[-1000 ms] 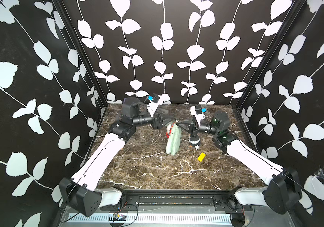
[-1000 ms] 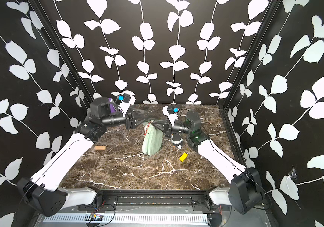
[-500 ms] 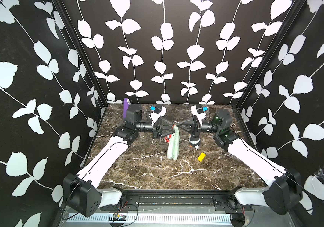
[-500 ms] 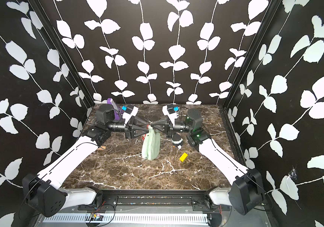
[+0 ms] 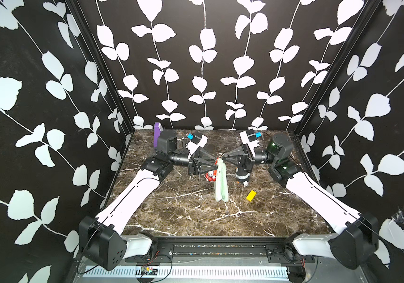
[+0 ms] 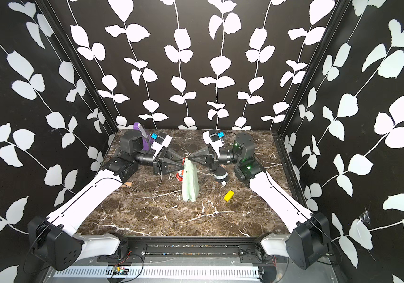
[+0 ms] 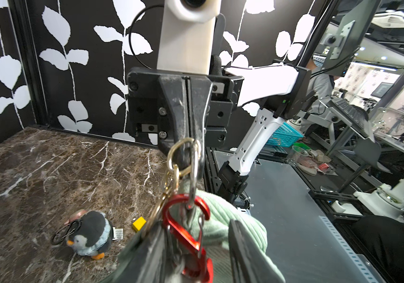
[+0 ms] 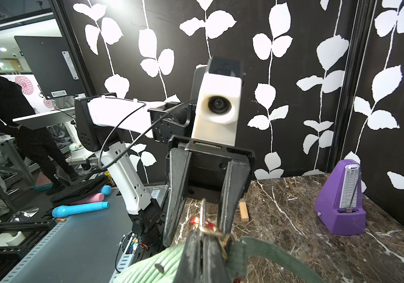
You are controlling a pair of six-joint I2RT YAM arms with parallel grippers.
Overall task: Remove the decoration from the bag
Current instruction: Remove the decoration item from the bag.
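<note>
Right pincer (image 5: 223,156) pressed together, pinching the gold ring (image 7: 170,156) at the strap end of the sage-green bag (image 5: 221,182). The bag hangs over the middle of the worktop (image 5: 196,215). Left pincer (image 8: 197,232) spread, fingers flanking the red carabiner (image 7: 178,227) clipped there; contact not discernible.

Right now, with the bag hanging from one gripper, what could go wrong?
1. The bag hangs only from the shut right gripper, pinched near the gold ring; a pull could slip it free.
2. The left gripper, jaws open astride the red carabiner, may catch bag fabric too.
</note>
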